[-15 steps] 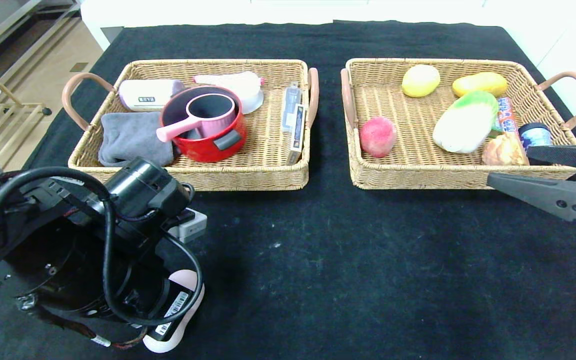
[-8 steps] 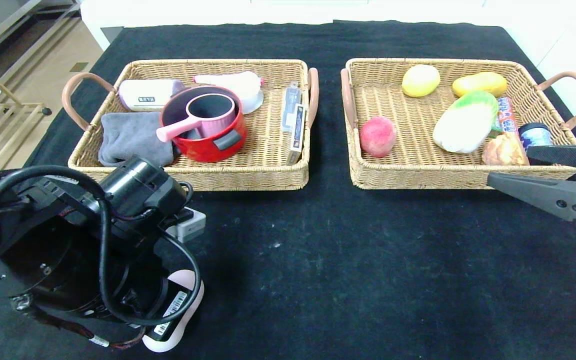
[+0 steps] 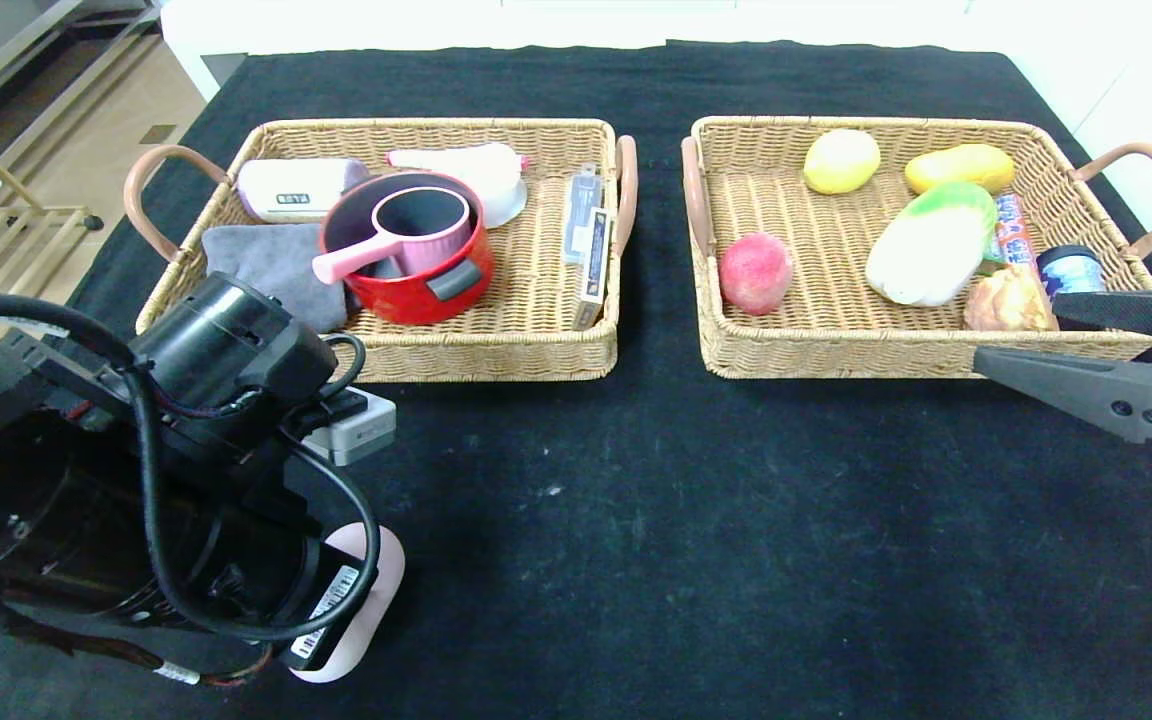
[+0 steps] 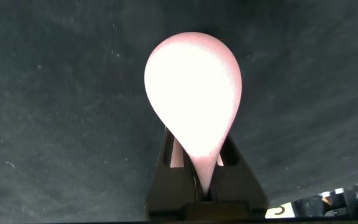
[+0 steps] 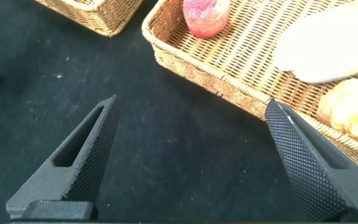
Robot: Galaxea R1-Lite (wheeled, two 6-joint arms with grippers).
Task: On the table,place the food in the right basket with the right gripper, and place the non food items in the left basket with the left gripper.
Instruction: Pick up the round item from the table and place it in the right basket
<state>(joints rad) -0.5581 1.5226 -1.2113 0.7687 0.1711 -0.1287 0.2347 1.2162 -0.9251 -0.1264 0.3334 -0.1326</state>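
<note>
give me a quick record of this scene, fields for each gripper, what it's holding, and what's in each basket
left gripper: shut on the narrow end of a pale pink egg-shaped lump, near the table's near left corner
right gripper: open, empty, hanging just in front of the right basket
left basket: red pot with the pink saucepan inside, grey cloth, card box against its right wall
right basket contents: napa cabbage, burger bun, red peach, two yellow fruits
</note>
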